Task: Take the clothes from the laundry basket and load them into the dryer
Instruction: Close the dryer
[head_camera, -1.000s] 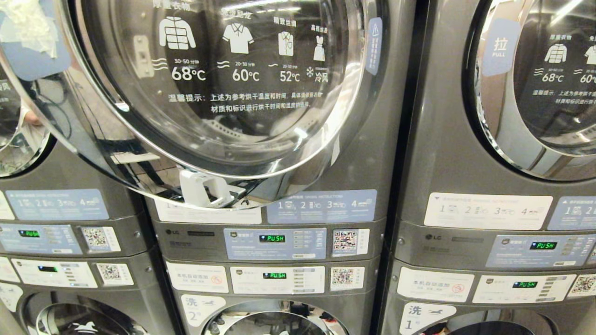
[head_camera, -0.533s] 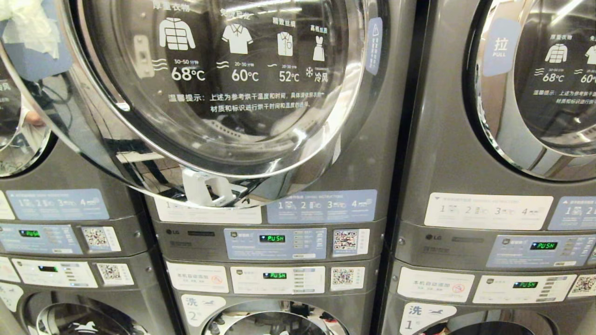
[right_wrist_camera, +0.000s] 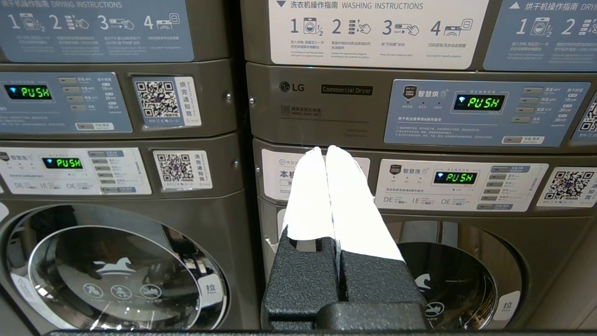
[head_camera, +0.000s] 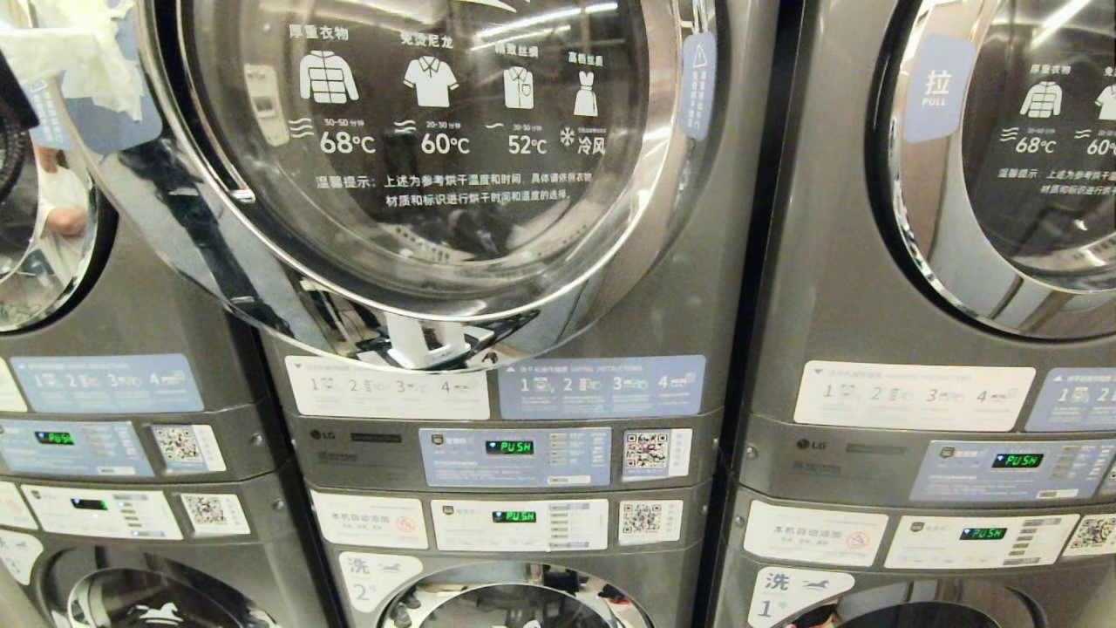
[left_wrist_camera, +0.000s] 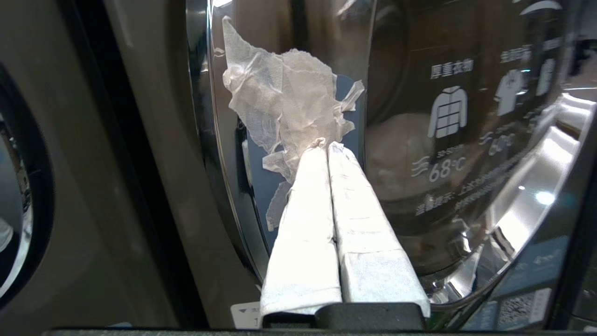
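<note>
The dryer's round chrome-rimmed glass door (head_camera: 418,174) stands slightly ajar in front of the middle machine. My left gripper (left_wrist_camera: 326,145) is shut, its white-wrapped fingers (left_wrist_camera: 303,224) pointing at the blue label (left_wrist_camera: 261,196) on the door's rim beside the glass (left_wrist_camera: 466,140). A crumpled shred of thin white tissue (left_wrist_camera: 284,98) sticks to the label beyond its tips and shows at the head view's top left as tissue (head_camera: 78,48). My right gripper (right_wrist_camera: 325,148) is shut and empty, parked low before the washer panels. The clothes and the laundry basket are out of view.
Stacked grey machines fill the view. A second dryer door (head_camera: 1003,157) is on the right and another (head_camera: 35,227) on the left. Control panels (head_camera: 514,455) with green displays run below, with washer doors (head_camera: 514,610) along the bottom edge.
The dryer door has swung in towards the machine, uncovering the instruction label under it. The white tissue at my left gripper's tips has followed the door's rim.
</note>
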`<state>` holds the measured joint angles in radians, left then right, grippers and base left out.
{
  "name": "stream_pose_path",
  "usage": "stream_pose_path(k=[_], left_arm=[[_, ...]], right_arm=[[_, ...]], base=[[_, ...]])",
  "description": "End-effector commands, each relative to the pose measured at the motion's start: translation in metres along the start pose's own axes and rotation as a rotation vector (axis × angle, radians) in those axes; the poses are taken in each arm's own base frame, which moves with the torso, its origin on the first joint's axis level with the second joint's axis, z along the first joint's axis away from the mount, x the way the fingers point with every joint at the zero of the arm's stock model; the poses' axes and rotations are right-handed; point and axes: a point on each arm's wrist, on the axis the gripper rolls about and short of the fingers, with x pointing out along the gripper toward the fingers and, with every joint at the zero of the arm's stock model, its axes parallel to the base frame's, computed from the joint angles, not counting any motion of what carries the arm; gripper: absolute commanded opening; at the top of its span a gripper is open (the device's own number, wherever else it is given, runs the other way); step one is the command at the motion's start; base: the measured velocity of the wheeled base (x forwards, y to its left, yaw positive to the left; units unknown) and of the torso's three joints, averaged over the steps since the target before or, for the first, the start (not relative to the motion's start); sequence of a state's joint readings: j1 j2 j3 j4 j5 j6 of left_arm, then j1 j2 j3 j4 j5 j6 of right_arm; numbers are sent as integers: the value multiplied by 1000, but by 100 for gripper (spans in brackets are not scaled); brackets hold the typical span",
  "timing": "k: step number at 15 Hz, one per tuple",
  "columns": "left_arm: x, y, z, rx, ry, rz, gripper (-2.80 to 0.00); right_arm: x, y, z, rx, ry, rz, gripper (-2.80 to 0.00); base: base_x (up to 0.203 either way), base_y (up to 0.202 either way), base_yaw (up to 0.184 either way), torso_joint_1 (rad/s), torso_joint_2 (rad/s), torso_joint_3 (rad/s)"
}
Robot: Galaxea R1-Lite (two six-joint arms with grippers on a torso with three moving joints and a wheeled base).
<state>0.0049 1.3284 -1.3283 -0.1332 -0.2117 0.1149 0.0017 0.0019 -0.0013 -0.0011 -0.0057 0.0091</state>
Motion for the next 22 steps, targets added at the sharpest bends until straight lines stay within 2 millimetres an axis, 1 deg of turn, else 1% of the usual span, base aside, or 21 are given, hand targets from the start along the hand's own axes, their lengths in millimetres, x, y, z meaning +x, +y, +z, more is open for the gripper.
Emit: stream_pose_path(k=[1, 6, 11, 14, 18, 19, 22], left_arm=[[23, 7, -13, -7, 46, 17, -280], [68, 22, -25, -2, 45, 80, -280], [99, 29, -47, -7, 71, 87, -280], [120, 32, -63, 2, 42, 96, -280], [142, 37, -79, 3, 27, 149, -280], [150, 39, -81, 7, 6, 152, -280], [170, 44, -77, 21, -63, 169, -280]], right_arm=[[0, 0, 0, 1, -1, 0, -280], [0, 0, 0, 2, 1, 1, -280], [0, 0, 0, 2, 0, -1, -280], [0, 0, 0, 2, 0, 0, -280], [0, 0, 0, 2, 0, -1, -280], [0, 0, 0, 2, 0, -1, -280], [0, 0, 0, 1, -1, 0, -280]], base=[[0, 0, 0, 0, 0, 0], [0, 0, 0, 0, 0, 0], [0, 0, 0, 0, 0, 0], [0, 0, 0, 0, 0, 0], [0, 0, 0, 0, 0, 0], [0, 0, 0, 0, 0, 0], [0, 0, 0, 0, 0, 0]])
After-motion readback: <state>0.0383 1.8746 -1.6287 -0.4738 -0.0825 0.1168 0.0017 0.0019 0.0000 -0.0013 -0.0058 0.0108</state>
